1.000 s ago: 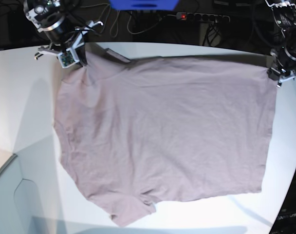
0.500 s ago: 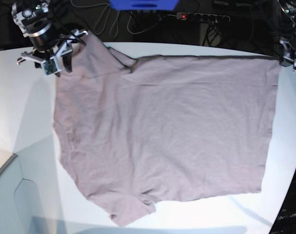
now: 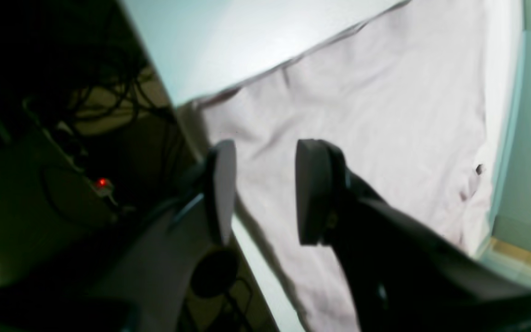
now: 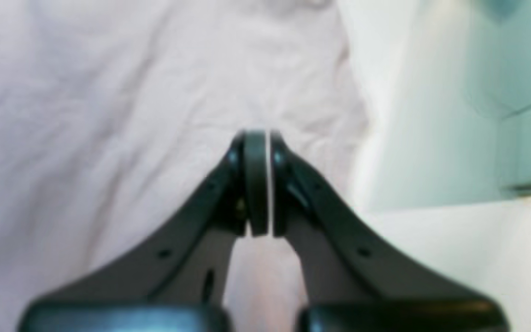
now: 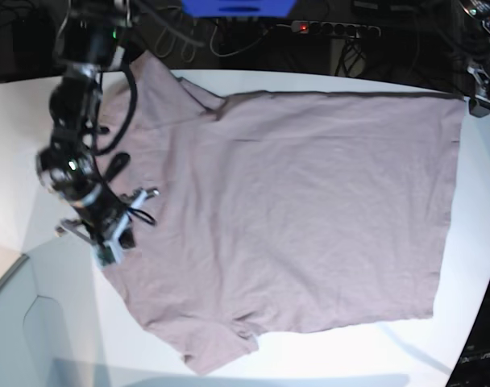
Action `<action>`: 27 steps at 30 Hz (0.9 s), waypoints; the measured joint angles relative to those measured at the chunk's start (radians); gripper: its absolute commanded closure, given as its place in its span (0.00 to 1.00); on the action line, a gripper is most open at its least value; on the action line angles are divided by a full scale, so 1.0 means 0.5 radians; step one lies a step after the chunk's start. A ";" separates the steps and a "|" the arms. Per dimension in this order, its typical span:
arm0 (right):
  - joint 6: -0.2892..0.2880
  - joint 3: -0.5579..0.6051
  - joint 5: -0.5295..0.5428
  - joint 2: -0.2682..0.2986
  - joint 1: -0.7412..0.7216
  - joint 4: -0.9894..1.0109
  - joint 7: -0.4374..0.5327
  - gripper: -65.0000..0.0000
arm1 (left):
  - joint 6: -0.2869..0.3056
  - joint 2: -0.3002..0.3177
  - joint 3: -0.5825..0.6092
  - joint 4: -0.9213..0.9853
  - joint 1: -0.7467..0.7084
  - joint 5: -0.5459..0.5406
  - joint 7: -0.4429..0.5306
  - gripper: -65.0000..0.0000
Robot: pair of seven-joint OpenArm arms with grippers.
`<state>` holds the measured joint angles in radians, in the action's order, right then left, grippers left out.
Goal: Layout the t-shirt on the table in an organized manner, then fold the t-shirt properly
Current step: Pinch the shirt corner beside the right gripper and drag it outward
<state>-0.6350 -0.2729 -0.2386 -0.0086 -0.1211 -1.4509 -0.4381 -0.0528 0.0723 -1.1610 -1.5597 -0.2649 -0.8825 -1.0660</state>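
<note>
The mauve-grey t-shirt (image 5: 293, 210) lies spread flat on the white table (image 5: 19, 145), one sleeve at the back left and one at the front. My right gripper (image 5: 108, 238) is low over the shirt's left edge. In the right wrist view its jaws (image 4: 262, 136) are shut above the cloth (image 4: 109, 92), and no cloth shows between them. My left gripper (image 5: 485, 101) is at the shirt's far right corner. In the left wrist view it (image 3: 265, 191) is open and empty above the shirt (image 3: 385, 115), near the table's edge.
A power strip with a red light (image 5: 325, 28) and cables lie behind the table's far edge; the strip also shows in the left wrist view (image 3: 103, 183). A blue object (image 5: 237, 6) sits at the back. A pale floor panel (image 5: 19, 322) lies beyond the front left edge.
My right arm has swung from the back-left sleeve down to the shirt's left edge, and its jaws are shut, as before. The sleeve lies where it was let go. The left gripper has drawn back slightly.
</note>
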 measured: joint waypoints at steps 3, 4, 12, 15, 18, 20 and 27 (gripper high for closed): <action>0.005 0.000 0.001 0.095 -0.253 0.514 0.027 1.00 | -0.001 -0.029 0.002 0.001 0.000 0.018 0.000 0.67; 0.008 -0.005 -0.018 0.125 -0.324 0.684 0.037 1.00 | -0.001 -0.030 0.004 0.001 0.001 0.015 0.000 0.67; 0.153 -0.008 0.025 0.283 -0.671 1.701 0.546 1.00 | 0.000 -0.022 0.002 0.001 0.028 0.011 0.007 0.67; 0.375 -0.007 0.059 0.323 -0.704 1.865 0.758 1.00 | -0.001 -0.018 0.001 0.001 0.040 0.013 0.007 0.67; 0.489 -0.007 0.068 0.343 -0.703 1.919 0.847 1.00 | 0.000 -0.018 0.002 0.001 0.055 0.011 0.008 0.67; 0.517 -0.007 0.069 0.351 -0.703 1.923 0.848 1.00 | 0.000 -0.018 0.002 0.001 0.056 0.013 0.007 0.67; 0.539 -0.007 0.075 0.360 -0.681 1.915 0.873 1.00 | -0.001 -0.018 0.127 -0.002 0.086 0.012 0.014 0.67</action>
<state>-0.3653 -0.2764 -0.2012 0.1715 -0.4618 -0.4934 -0.0017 -0.0532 0.0631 -1.0977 -1.5604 -0.2218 -0.8764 -1.0588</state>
